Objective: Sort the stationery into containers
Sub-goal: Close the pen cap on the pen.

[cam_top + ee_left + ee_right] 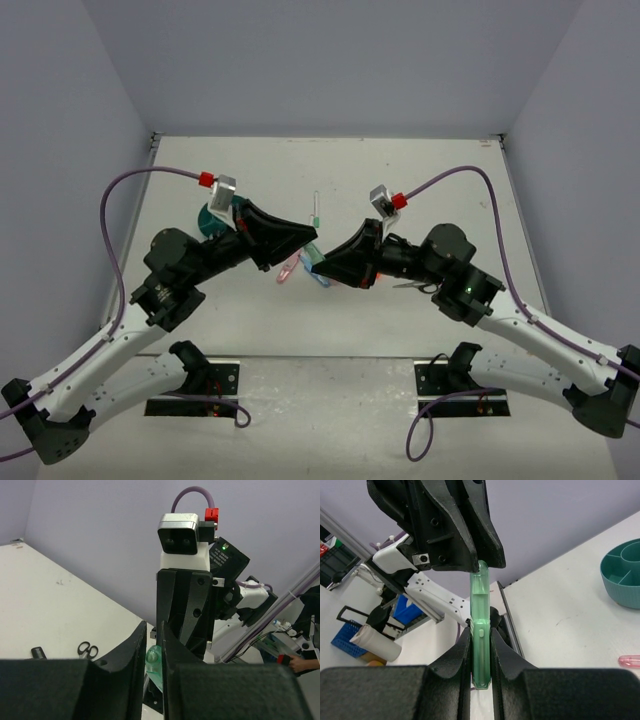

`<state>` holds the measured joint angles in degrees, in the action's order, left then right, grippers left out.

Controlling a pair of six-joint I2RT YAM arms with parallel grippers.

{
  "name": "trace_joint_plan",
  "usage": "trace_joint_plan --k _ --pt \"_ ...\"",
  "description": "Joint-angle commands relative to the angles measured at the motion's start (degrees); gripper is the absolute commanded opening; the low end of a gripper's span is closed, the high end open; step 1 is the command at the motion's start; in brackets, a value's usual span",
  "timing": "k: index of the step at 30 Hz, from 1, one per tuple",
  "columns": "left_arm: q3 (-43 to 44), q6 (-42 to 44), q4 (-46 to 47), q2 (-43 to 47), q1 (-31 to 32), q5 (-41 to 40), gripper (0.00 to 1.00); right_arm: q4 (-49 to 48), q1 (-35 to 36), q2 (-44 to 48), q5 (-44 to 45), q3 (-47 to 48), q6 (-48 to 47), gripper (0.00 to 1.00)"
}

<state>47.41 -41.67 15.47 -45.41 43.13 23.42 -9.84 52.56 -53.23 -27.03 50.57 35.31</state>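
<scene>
Green translucent plastic highlighter (pixel 480 595) is held above the table's middle, between both arms. Round teal plastic organiser (pixel 207 222) stands far left. Left gripper (pixel 154 630) is clamped on one end of the highlighter, right gripper (pixel 481 632) on the other. Small black-handled scissors (pixel 87 650) lie right.

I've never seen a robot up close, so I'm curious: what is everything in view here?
translucent green plastic highlighter: one, green, mid-air, gripped by both jaws
round teal plastic divided organiser: one, teal, table, behind left arm
thin white pen: one, white, green tip, table's far middle
pink tube: one, pink, table centre
small blue clip: one, blue, near pink tube
black-handled scissors: one, black, table, by right arm
white table: one, white
left jaws: one pair, black, shut on highlighter
right jaws: one pair, black, shut on highlighter
</scene>
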Motion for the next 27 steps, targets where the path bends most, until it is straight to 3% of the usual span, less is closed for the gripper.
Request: trace_joint_plan --k 1,11,15,17,23,27 --pt "-3.17 -3.05 6.92 -1.16 0.25 7.29 0.00 -1.15 0.04 -0.49 1.02 6.18 -0.82 0.00" --pt "-11.43 -7.92 16.39 -1.70 1.68 9.92 0.00 0.65 -0.22 -4.96 7.74 16.17 -0.06 0.00" --pt "-9.60 -5.59 13.35 -0.19 2.30 8.99 0.00 -0.63 -0.25 -6.71 2.73 16.43 -1.51 0.00" --pt "-6.98 -1.07 5.15 1.60 2.22 6.10 0.00 -2.49 -0.17 -6.72 -0.60 13.79 -2.29 0.00" --pt "-0.15 2.53 -1.44 2.33 2.24 7.14 0.37 -2.29 -0.23 -4.26 -8.24 8.27 -4.56 0.00" --pt "0.13 1.60 0.95 1.19 2.22 10.60 0.32 0.70 -0.17 -3.28 -8.93 7.79 -6.22 0.00"
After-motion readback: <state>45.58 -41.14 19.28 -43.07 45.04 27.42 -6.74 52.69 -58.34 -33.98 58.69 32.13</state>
